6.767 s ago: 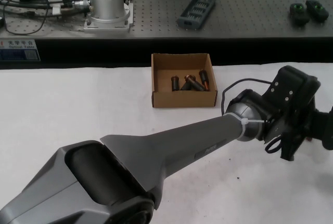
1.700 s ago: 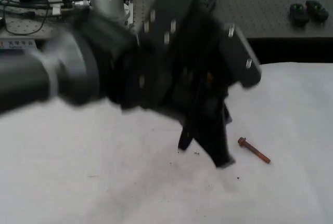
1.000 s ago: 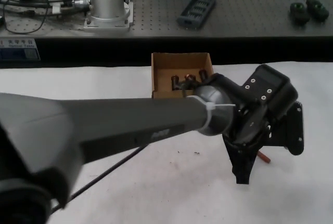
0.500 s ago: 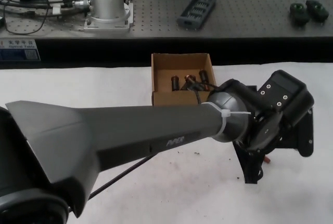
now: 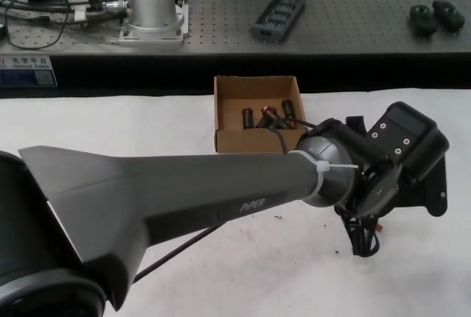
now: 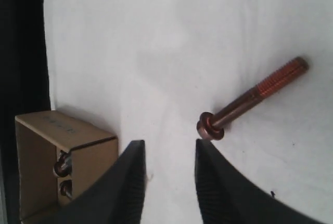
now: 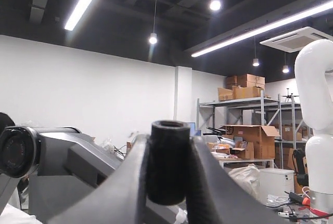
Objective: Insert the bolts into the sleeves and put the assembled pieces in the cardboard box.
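A copper-coloured bolt (image 6: pixel 250 96) lies on the white cloth, just beyond the fingertips of my left gripper (image 6: pixel 169 148), which stands open with nothing between its fingers. In the high view the left arm reaches across to the right, and the left gripper (image 5: pixel 362 247) points down over the bolt (image 5: pixel 379 223), which is mostly hidden behind it. The cardboard box (image 5: pixel 257 140) sits at the cloth's far edge with several assembled pieces (image 5: pixel 268 116) inside. My right gripper (image 7: pixel 167 146) points up toward the ceiling, shut on a black sleeve (image 7: pixel 167 167).
Behind the cloth runs a perforated bench with a metal post (image 5: pixel 151 1), a dark tool rack (image 5: pixel 278 12) and two black knobs (image 5: pixel 438 15). The left arm's body (image 5: pixel 184 199) covers much of the near cloth. The box's open side (image 6: pixel 36 156) faces the left wrist camera.
The left arm swung in from the left, then shifted a little right and lower, settling its gripper over the bolt. The box and its pieces stayed put.
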You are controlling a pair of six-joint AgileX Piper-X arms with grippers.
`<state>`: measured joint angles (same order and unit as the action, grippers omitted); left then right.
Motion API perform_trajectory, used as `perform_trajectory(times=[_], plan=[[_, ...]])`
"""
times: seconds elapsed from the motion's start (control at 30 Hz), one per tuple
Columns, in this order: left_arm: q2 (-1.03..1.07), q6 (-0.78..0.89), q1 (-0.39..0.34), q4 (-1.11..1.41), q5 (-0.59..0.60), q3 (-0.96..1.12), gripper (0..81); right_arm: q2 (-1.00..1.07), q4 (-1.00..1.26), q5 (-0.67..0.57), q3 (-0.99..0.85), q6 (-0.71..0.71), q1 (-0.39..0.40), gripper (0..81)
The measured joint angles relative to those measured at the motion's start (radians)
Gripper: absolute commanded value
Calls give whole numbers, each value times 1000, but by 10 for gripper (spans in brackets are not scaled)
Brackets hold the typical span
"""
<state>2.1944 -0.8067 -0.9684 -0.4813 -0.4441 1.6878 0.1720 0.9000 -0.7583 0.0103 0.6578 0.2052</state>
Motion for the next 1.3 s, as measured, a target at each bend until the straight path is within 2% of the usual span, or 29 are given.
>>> perform_trajectory(times=[0.13,0.27,0.47,0.53,0.6,0.7,0.8,0.87,1.03,1.17,1.3], plan=[[0,29,-8,-26,2,0,242,0,0,0,0,0,0,71],[2,17,-12,-74,78,0,242,0,0,0,0,0,0,71],[2,25,-10,-77,117,3,242,0,0,0,0,0,0,71],[2,29,-2,-76,119,7,265,0,0,0,0,0,0,71],[2,37,10,-86,119,9,337,0,0,0,0,0,0,71],[2,72,15,-95,119,11,552,0,0,0,0,0,0,71],[2,122,15,-111,114,12,728,0,0,0,0,0,0,71],[2,168,15,-114,118,12,798,0,0,0,0,0,0,71],[2,164,15,-118,142,12,764,0,0,0,0,0,0,71],[2,42,17,-149,221,12,716,0,0,0,0,0,0,71],[2,-86,17,-169,298,19,634,0,0,0,0,0,0,71]])
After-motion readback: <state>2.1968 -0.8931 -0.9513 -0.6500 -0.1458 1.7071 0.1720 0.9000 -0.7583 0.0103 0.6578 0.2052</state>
